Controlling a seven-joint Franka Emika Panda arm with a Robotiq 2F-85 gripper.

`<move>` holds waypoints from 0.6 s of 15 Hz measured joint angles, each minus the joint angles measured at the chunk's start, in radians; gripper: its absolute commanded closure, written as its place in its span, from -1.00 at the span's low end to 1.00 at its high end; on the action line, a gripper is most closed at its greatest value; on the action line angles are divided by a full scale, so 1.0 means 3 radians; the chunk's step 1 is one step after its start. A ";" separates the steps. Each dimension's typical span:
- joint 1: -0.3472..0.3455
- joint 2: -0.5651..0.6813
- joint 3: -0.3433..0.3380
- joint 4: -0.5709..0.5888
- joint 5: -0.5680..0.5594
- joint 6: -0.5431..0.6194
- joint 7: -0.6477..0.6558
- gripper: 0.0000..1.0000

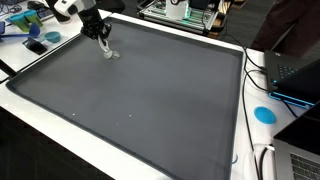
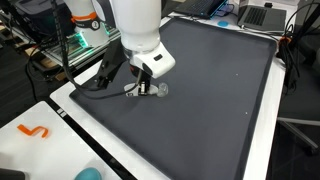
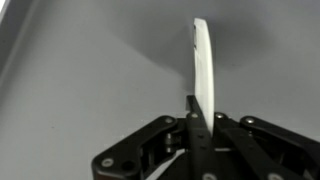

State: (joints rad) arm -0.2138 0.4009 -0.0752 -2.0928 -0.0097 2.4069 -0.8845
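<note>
Jaws clamped on a slim white piece point(image 3: 203, 70) jutting ahead of them, low over the worktop point(image 1: 150, 100); grasp looks made, not yet lifted

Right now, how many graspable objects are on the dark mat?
1: a pale white piece between the gripper's fingers, near a corner of the mat. The arm may hide others.

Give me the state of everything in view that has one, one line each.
end effector: shut on the white piece, low over the mat.
white piece: gripped near its middle, turned on edge.
grey mat: spread flat.
laptop: lid open.
</note>
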 measured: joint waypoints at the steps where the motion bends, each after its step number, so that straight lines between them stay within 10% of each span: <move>1: -0.0016 -0.0009 0.0007 -0.0013 0.0038 0.0013 0.0002 0.98; 9: -0.0278 -0.0014 0.0200 -0.0002 0.0566 -0.0022 -0.0568 0.98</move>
State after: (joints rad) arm -0.2972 0.3966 -0.0151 -2.0935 0.1602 2.4003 -1.0550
